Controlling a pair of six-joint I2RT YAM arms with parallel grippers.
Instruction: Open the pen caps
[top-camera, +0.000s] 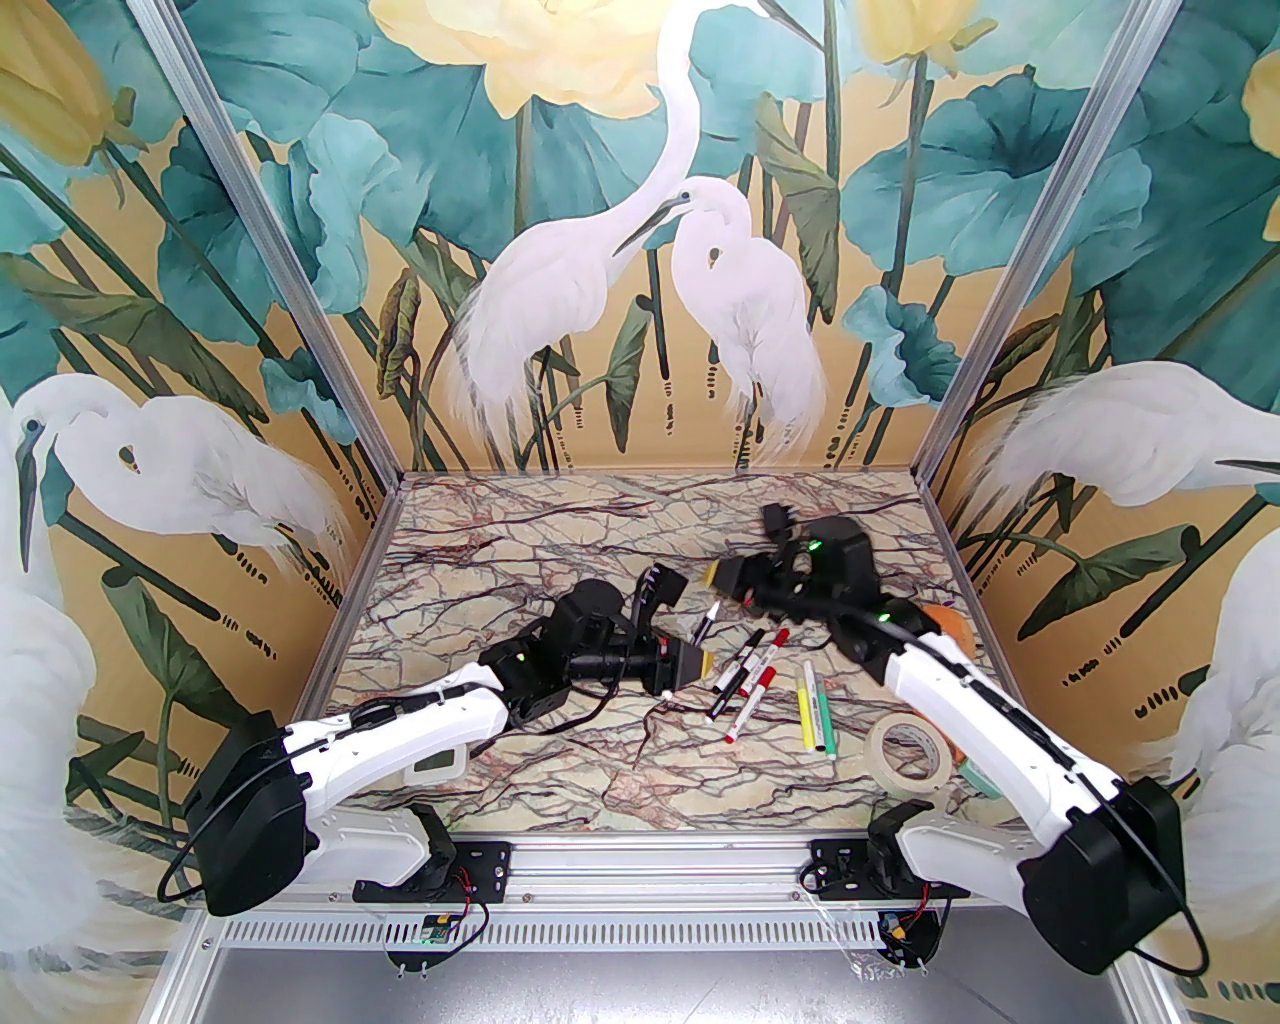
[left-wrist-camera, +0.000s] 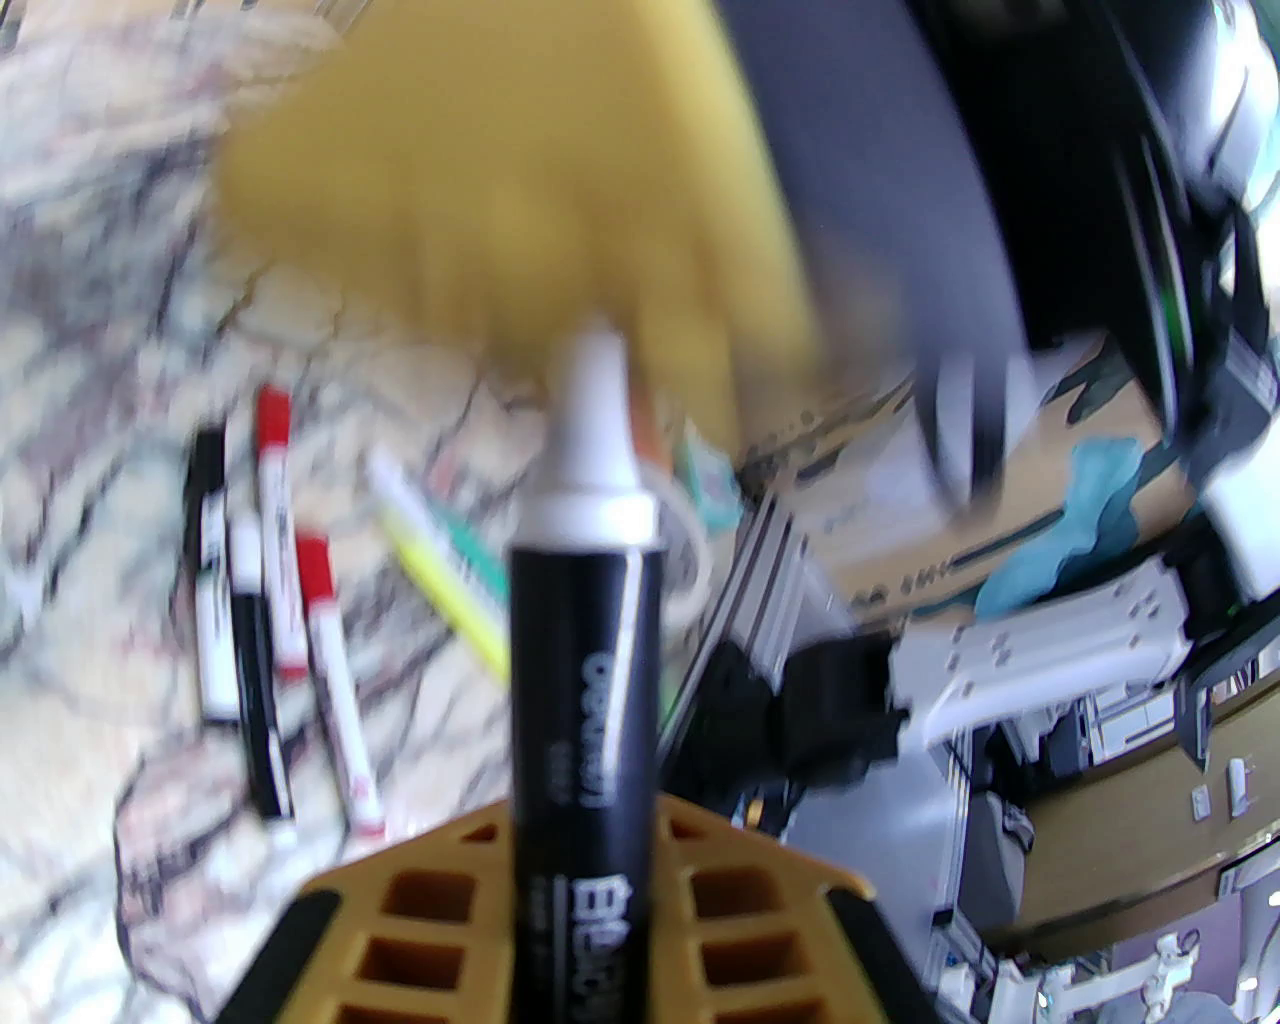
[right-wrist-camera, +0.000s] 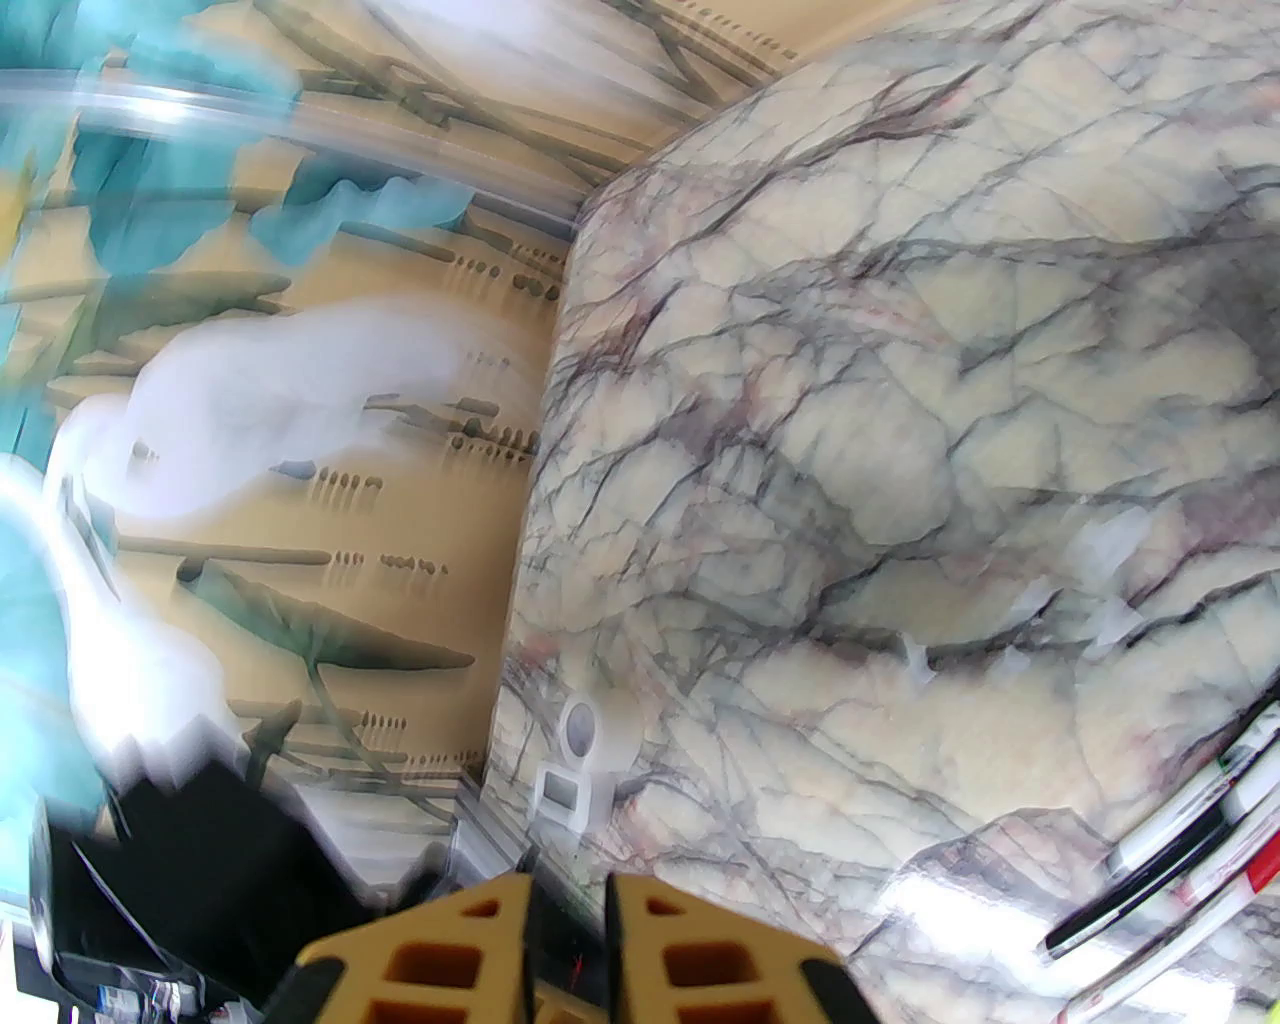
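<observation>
**Pull along the barrel, not sideways**

The left claw (left-wrist-camera: 585, 890) pinches a black marker (left-wrist-camera: 585, 650) by its lower barrel. The marker's whitish end piece (left-wrist-camera: 592, 430) therefore stands free and points toward the right claw (right-wrist-camera: 568, 890). In the left wrist view, one yellow finger of the right claw is a blur just beyond that end. I cannot tell whether this tapered white piece is a cap or the bare nib section. The right claw has its fingers drawn nearly together, with a narrow slit between them. If something small sits there, the pictures do not show it.

In my judgement the step goes well if the right claw grips only the end piece, in line with the barrel, and pulls along the axis while the left one holds firmly. A sideways pull could twist the marker out of the grip.

The red caps (left-wrist-camera: 313, 570) and a black cap (left-wrist-camera: 207, 465) are on the other markers (top-camera: 765, 685), which lie side by side on the tabletop (top-camera: 520, 560) near a tape roll (top-camera: 905, 755). The tabletop has a veined marble pattern and looks glossy — round markers may roll on it. The walls carry a mural of egrets (top-camera: 640, 280) and large leaves.
</observation>
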